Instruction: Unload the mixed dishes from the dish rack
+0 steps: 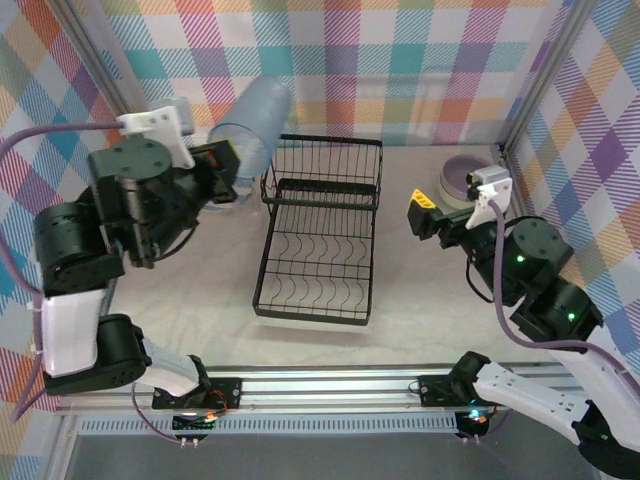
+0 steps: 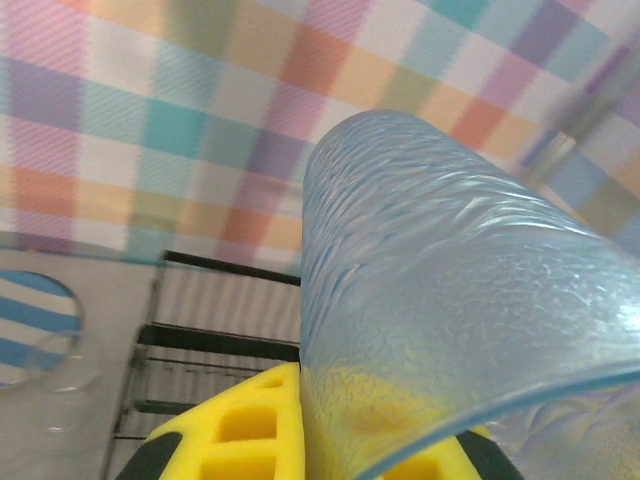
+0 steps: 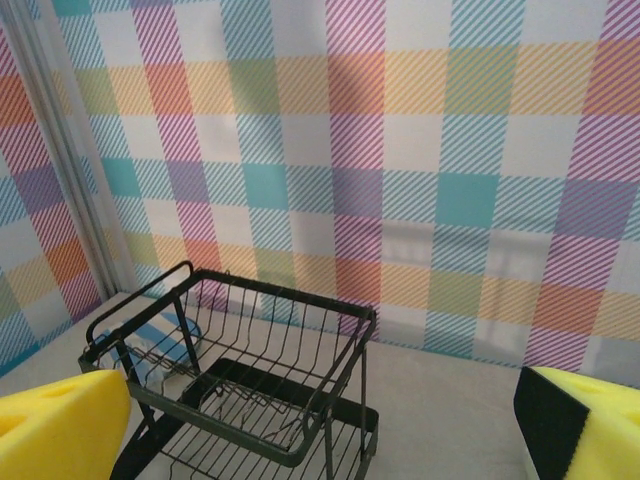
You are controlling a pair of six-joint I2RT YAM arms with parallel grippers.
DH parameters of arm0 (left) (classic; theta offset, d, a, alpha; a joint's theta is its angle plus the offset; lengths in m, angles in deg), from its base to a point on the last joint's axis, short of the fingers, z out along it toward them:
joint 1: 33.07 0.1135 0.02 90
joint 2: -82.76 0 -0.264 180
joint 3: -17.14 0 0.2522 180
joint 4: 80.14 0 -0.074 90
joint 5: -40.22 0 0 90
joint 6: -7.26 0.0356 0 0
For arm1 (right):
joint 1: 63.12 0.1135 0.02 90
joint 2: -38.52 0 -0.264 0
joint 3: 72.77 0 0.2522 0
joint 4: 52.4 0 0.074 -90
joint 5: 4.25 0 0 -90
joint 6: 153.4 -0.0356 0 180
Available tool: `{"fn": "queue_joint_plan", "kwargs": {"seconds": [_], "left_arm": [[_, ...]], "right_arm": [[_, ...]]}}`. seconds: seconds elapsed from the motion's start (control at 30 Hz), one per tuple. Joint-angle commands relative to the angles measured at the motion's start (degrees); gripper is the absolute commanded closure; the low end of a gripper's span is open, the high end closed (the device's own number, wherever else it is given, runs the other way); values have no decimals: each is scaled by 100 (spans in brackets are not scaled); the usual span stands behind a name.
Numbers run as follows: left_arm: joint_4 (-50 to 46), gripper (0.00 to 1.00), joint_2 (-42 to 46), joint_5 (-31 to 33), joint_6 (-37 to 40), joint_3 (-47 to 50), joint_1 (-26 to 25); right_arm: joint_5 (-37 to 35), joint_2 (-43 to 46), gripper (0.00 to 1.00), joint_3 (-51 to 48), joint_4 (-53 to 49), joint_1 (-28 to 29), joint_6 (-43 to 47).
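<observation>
My left gripper [image 1: 228, 165] is shut on the wall of the translucent grey-blue tumbler [image 1: 255, 120], holding it tilted in the air just left of the dish rack's far end. In the left wrist view the tumbler [image 2: 450, 300] rises between the yellow fingers [image 2: 240, 430]. The black wire dish rack [image 1: 320, 235] stands mid-table with nothing in its slots or basket. My right gripper [image 1: 428, 215] hovers open to the right of the rack, nothing between its yellow fingertips [image 3: 60, 430]. A blue-and-white striped plate [image 2: 35, 320] lies on the table left of the rack.
A lavender bowl [image 1: 465, 178] sits nested in a pale green one at the back right, close behind my right gripper. Checked walls enclose the table on three sides. The striped plate [image 3: 160, 335] also shows through the rack's wires [image 3: 250, 370].
</observation>
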Motion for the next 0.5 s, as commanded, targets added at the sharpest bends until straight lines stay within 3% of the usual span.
{"fn": "queue_joint_plan", "kwargs": {"seconds": [0.0,0.17,0.27,0.37,0.47], "left_arm": [[-406,100,69,855,125,-79,145],[-681,100,130,1414,394,-1,268],[-900,100,124,1463,362,-15,610],[-1104,100,41,1334,380,-11,1036],[-1419,100,-173,585,274,-20,1823]], "right_arm": [[273,-210,1,52,253,36,-7],[576,-576,1,164,216,31,-73],[683,-746,1,252,205,36,-67],[737,-893,1,324,149,35,-65],[757,-1001,1,371,109,27,-74]]}}
